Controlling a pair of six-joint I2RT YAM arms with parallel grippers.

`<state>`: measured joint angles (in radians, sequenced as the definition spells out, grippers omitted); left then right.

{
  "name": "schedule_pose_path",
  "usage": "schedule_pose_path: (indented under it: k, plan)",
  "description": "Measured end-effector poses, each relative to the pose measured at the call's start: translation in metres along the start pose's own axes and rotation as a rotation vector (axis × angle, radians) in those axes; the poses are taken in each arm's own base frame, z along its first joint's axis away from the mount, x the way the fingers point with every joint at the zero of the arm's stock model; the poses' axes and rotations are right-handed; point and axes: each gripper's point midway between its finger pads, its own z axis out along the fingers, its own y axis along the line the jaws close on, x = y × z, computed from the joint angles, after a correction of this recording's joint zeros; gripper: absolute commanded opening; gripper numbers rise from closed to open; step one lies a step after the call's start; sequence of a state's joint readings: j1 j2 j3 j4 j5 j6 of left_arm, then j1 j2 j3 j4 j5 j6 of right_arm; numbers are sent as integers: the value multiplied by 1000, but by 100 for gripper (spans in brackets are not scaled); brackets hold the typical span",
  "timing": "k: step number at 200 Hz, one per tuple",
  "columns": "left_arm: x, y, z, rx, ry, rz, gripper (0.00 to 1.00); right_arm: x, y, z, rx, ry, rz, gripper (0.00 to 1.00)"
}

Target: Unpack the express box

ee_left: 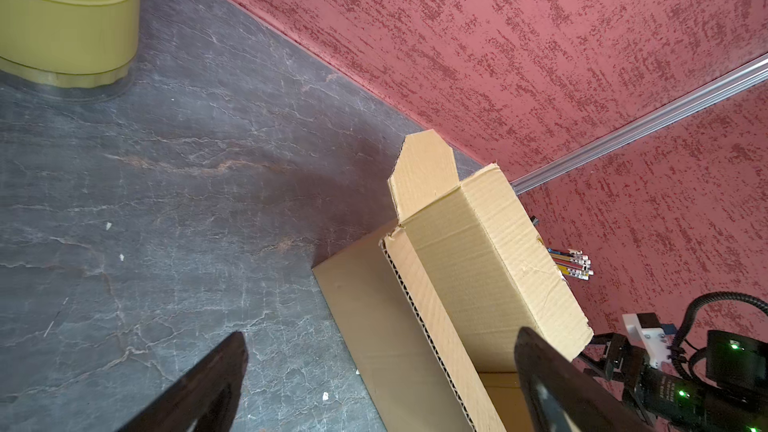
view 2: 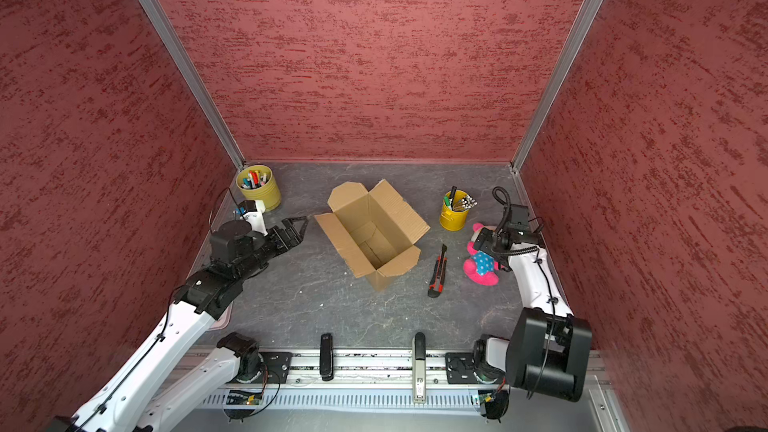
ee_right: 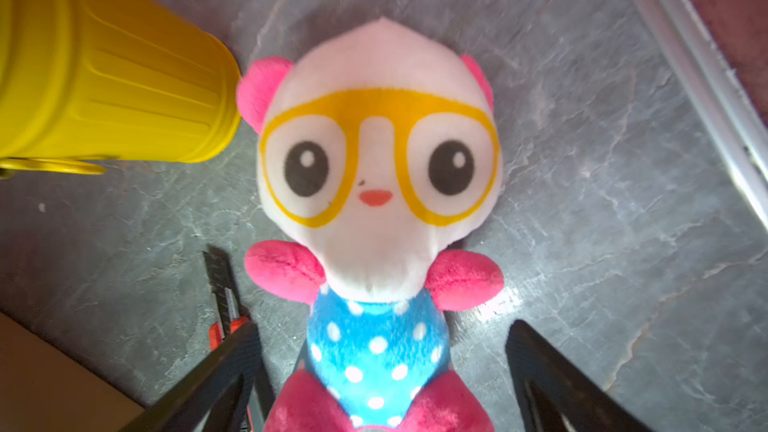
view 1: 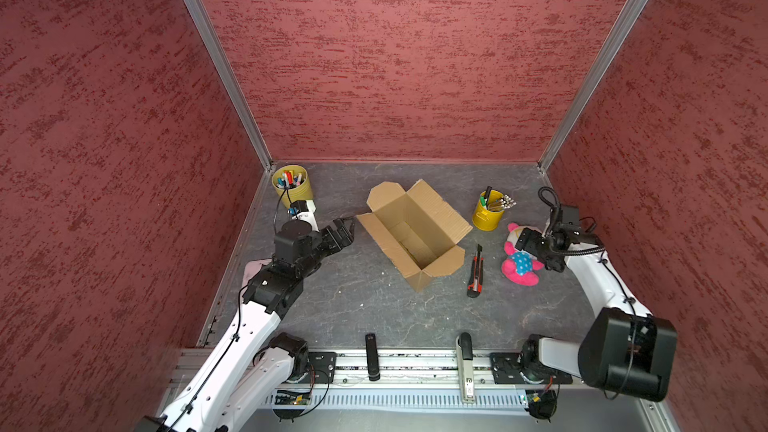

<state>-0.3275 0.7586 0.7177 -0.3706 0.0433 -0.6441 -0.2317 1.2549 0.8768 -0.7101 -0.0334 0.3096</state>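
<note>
Nearest, the cutter [view 1: 475, 270] lies on the table [view 1: 374, 309] between the box and the toy [view 1: 519, 261], with what looks like its blade pushed out. The right gripper [ee_right: 380, 338] hangs over the toy's lower body. Its jaws are spread wide to either side and hold nothing. The toy lies face up on the table.

A finger could catch the plush as the arm lifts away and drag the toy into the cutter. A low sweep toward the box could strike the blade and send the cutter spinning.

Further in, the box [view 1: 415, 234] stands mid-table with all four flaps out. Its floor looks bare, so the unpacking seems nearly done. The left gripper [ee_left: 381, 336] is also wide open and empty, just beside the box's left flap. In the wrist view the flap's edge runs between its fingers [ee_left: 224, 367]; I cannot tell whether they touch. The empty carton is probably light, so a nudge or a careless close there could slide or turn it toward the cutter.

Farthest, two yellow cups stand upright, the right cup [view 1: 488, 216] near the box and toy and the left cup [view 1: 293, 187] in the corner. A shoved box or dragged toy could tip the right cup and scatter its pens.
</note>
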Motion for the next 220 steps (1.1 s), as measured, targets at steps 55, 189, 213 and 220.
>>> schedule_pose_path:
  k: [55,189,213,220]
  plan:
    - [-5,29,-9,-117,-29,27,100,-15,3,-34,-29,-130,-6,99]
    - [-21,110,-16,-407,-274,304,100,-29,26,-121,-283,-593,-48,99]
    - [-22,130,-4,-450,-302,330,100,-31,31,-124,-329,-617,-20,99]
    - [-24,136,-1,-463,-307,329,100,-32,34,-123,-345,-614,-20,99]
